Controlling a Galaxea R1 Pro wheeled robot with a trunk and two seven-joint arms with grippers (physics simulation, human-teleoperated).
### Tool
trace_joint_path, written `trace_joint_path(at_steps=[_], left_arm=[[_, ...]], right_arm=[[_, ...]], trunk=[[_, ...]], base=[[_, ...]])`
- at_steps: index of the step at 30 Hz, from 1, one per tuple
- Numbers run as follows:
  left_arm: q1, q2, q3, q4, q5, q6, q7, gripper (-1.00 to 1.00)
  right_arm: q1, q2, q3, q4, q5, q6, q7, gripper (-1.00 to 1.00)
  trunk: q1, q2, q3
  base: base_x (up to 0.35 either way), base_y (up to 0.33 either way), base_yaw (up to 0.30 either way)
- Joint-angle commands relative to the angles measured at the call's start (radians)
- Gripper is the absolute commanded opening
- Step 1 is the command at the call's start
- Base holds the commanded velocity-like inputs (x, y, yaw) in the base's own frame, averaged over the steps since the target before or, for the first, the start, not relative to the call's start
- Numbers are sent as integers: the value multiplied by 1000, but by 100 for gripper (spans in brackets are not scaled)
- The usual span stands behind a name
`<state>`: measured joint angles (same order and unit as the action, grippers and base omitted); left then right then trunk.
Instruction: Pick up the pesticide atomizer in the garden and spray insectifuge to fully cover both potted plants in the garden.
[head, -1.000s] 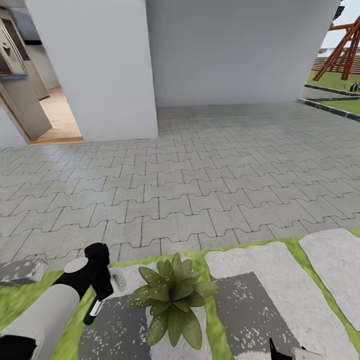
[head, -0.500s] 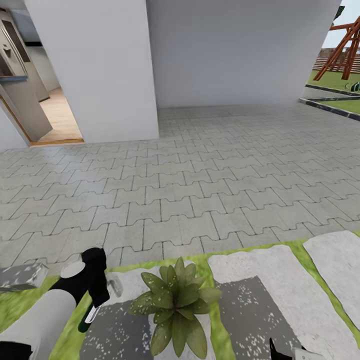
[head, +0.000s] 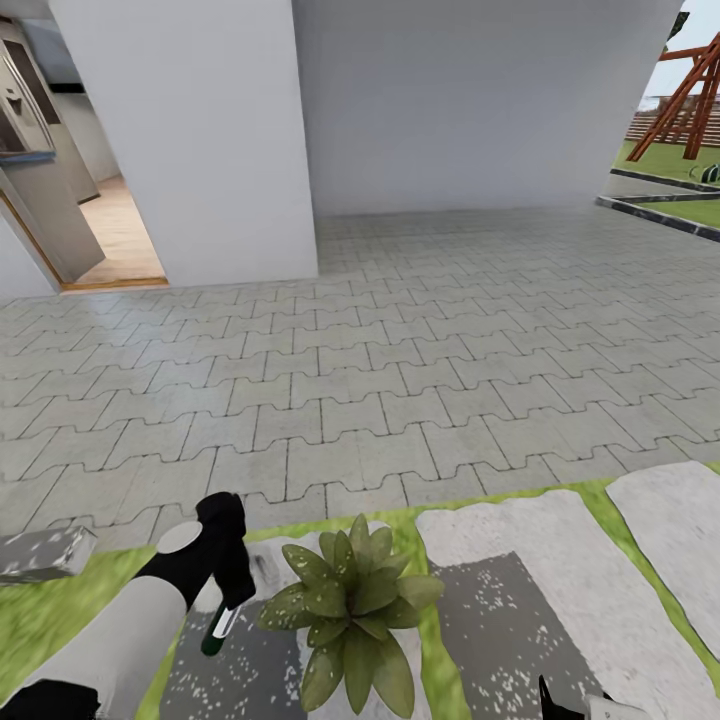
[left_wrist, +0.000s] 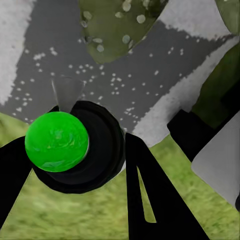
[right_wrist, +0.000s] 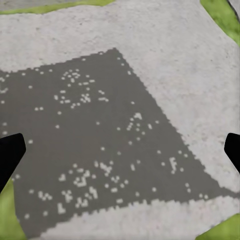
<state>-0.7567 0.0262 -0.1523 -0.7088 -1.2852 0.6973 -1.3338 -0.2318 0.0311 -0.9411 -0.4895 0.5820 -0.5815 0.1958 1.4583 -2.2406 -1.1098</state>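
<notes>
A wide floor of interlocking grey paving blocks (head: 400, 360) is stretching away from the robot to a plain white wall (head: 470, 100), with an open doorway (head: 110, 235) onto a wooden floor at the far left. At the far right a strip of lawn is lying under a red-brown wooden frame (head: 690, 100). Nearest the robot, the paving is giving way to green grass (head: 50, 610) set with pale stepping stones (head: 560, 590) that are carrying darker speckled patches; three of these stones can be counted in the head view, and a small grey block (head: 40, 550) is lying on the grass at the left.

One potted plant (head: 350, 600) is showing, its speckled pointed leaves spreading over a stone at the lower middle; its pot is hidden under the leaves. One pesticide atomizer (head: 220, 628) is in sight, and the left gripper (head: 228, 580) is holding it just beside the plant, its tip pointing down toward the dark stone. In the left wrist view the black fingers (left_wrist: 150, 195) are closing around the bottle (left_wrist: 75, 147), whose bright green end is facing the camera above stone and grass, with speckled leaves (left_wrist: 120, 27) close by.

The right gripper (right_wrist: 120, 150) is hanging over a speckled stone (right_wrist: 100, 140), its fingers (right_wrist: 10, 152) spread wide at the two edges of the right wrist view with nothing between them.
</notes>
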Motion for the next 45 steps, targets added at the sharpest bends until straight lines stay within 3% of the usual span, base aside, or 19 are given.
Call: trace_joint_path(at_steps=[1,13,19,24,35,39,45], left_arm=[[-4,0,-4,-1,-2,11,-7,-100],[8,8,6,6,-4,19,-4,-100],[8,14,70,6,-6,19,-1,-100],[-3,-1,71,-1,-10,19,1,-100],[-5,4,71,-1,-13,19,3,-100],[-3,0,76,-1,-7,19,67,-100],[1,1,80,-1,-4,19,79,-100]], right_arm=[[-1,1,-8,-1,4,-3,8,100],[-1,1,-8,-1,4,-3,8,100],[-1,1,-8,-1,4,-3,8,100],[-1,1,-8,-1,4,-3,8,100],[-1,1,-8,-3,2,-3,8,100],[-1,1,-8,-3,3,-3,8,100],[-1,1,-8,-3,4,-3,8,100]], trunk=[[0,0,-1],[0,0,-1],[0,0,-1],[0,0,-1],[0,0,-1],[0,0,-1],[0,0,-1]], base=[[0,0,0],[0,0,0],[0,0,0],[0,0,0],[-77,-25,39],[-287,-165,250],[-281,-194,270]])
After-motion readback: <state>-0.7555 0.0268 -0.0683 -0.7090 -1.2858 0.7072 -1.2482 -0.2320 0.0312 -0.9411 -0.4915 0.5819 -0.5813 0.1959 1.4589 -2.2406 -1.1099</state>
